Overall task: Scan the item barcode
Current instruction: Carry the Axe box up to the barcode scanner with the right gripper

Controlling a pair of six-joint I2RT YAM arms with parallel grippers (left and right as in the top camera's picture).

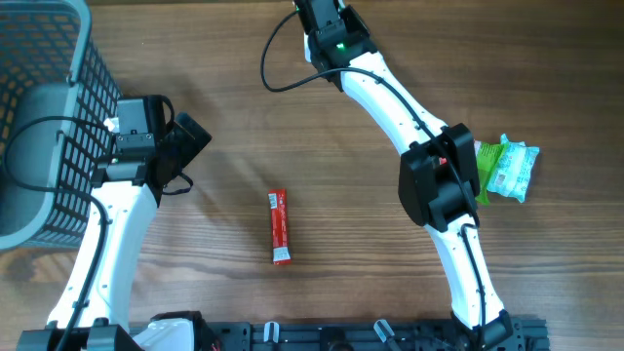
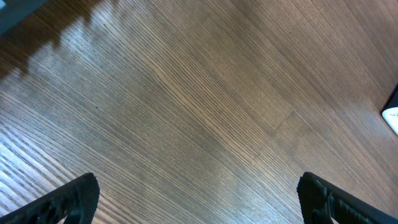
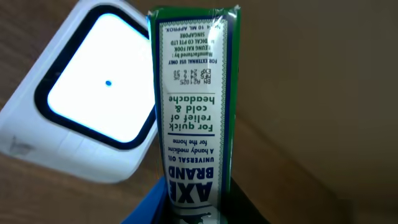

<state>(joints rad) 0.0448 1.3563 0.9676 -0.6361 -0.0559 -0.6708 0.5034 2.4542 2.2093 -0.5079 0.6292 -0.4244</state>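
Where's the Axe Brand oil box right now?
Right wrist view only: the Axe Brand box sits in the right gripper, held in front of the white scanner, covering the right edge of its lit window.

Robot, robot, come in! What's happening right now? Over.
Left gripper: jaws open, empty. Right gripper: jaws shut on medicine box, up beside the lit scanner. A red item seen between them.

Mesh basket (image 1: 88, 88), red sachet (image 1: 280, 226), green packet (image 1: 509, 171).
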